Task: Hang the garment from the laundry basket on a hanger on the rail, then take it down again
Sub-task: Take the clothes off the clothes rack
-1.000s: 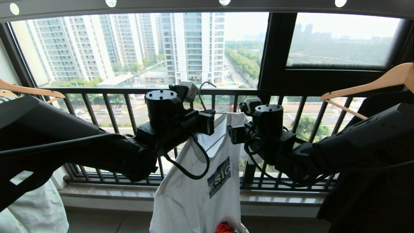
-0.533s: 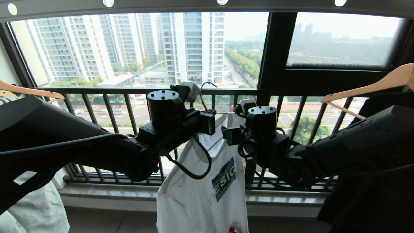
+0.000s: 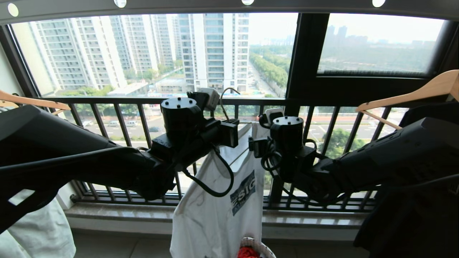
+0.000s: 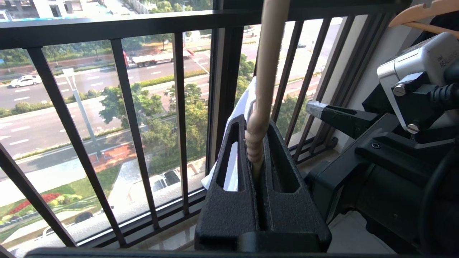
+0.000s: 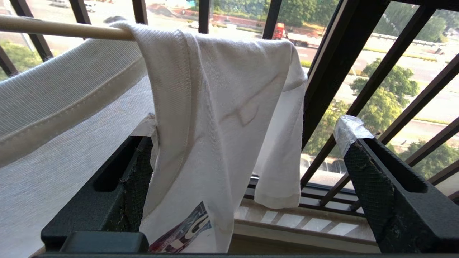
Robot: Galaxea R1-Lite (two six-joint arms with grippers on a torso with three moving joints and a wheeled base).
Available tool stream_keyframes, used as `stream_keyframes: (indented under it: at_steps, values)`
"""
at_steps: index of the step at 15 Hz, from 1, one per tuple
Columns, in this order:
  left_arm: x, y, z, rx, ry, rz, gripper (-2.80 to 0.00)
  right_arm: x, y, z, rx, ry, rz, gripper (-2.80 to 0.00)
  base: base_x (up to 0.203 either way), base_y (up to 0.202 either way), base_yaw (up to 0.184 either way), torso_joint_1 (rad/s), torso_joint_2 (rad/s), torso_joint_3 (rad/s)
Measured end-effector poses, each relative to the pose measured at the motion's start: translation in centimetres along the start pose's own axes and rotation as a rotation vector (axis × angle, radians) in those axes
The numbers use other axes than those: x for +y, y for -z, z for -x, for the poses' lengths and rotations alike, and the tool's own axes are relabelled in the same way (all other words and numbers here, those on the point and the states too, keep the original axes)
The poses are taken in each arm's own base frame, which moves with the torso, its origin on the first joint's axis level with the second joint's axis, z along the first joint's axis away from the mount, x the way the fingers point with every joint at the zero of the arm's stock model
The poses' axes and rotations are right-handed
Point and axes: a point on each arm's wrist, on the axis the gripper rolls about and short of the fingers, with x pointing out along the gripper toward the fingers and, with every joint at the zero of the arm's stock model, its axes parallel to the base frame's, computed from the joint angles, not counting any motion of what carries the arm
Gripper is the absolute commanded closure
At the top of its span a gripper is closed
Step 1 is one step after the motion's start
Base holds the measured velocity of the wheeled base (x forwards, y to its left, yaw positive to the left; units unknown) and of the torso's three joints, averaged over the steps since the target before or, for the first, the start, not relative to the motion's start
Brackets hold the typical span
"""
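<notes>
From the head camera my two arms crowd the middle of the view, so much of what they work on sits behind the wrists. The left gripper has its jaws pressed together on the twisted neck of the hanger; in the left wrist view that cream wire rises out of frame, and I cannot see where its hook ends. From the head view only a thin loop of it shows above the wrist, against the black railing. The right gripper stands with its jaws spread wide, one finger just beside the cloth and the taped one well clear; whether the near finger touches the fabric I cannot tell.

The garment is draped over one arm of the hanger, a sleeve hanging down in the right wrist view, the blue logo partly cut off there. It hangs between my wrists. Below it, only a sliver of the laundry basket shows at the frame's edge, with something red inside. The rail runs along the top, cropped. Wooden hangers poke in at both sides.
</notes>
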Motion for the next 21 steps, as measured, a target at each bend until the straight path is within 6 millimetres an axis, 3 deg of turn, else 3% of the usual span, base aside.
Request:
stream_keyframes:
  at_steps: [6,16,17,21]
  values:
    - [0.0,-0.2,-0.1,-0.012,-0.012,0.011,0.00,-1.5,-0.7,-1.1,-0.019,0.086,0.006,-2.80,0.000,0.000,0.000,0.000,0.00,0.000]
    - [-1.6,-0.5,0.3,-0.012,0.004,0.013,0.00,-1.6,-0.8,-1.7,-0.027,0.110,0.005,-2.80,0.000,0.000,0.000,0.000,0.00,0.000]
    - [-1.6,-0.6,0.3,-0.013,0.004,0.013,0.00,-1.8,-0.7,-1.8,-0.026,0.116,0.007,0.00,0.000,0.000,0.000,0.000,0.00,0.000]
    - [-1.6,-0.3,0.3,0.035,-0.016,0.010,0.00,-2.2,-0.8,-2.1,-0.035,0.126,0.007,0.00,0.000,0.000,0.000,0.000,0.00,0.000]
